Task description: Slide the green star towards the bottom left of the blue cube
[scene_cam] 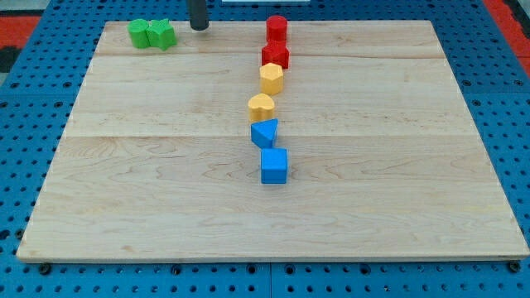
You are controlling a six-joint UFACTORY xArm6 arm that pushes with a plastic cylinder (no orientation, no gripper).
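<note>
Wooden board (pixel 166 207) lying on a blue pegboard bench, with the blue cube (pixel 274 165) serving as the landmark for all positions. The green star (pixel 163 34) is sitting far up and to the view's left of the blue cube, near the board's top edge, and is touching or nearly touching a second green block (pixel 140 33) on its own left side, whose shape cannot be made out with certainty. My tip (pixel 199 27) is resting just to the view's right of the green star, well apart from the blue cube; the rod carries no jaws, so nothing is opening or closing, and no contact is being made with any block. A column of blocks is running upward from the blue cube: a blue triangular block (pixel 265 132) directly above it, then two yellow blocks (pixel 261 107) (pixel 272 79), then a red block (pixel 276 55) and a red cylinder (pixel 277 27) at the top. The green star appears to be a light, rigid piece that is likely to slide freely on smooth wood but to rotate if pushed off-centre; its notched outline suggests pressing against its upper left flank, in line with its middle, so that it travels down toward the spot lower left of the blue cube.
</note>
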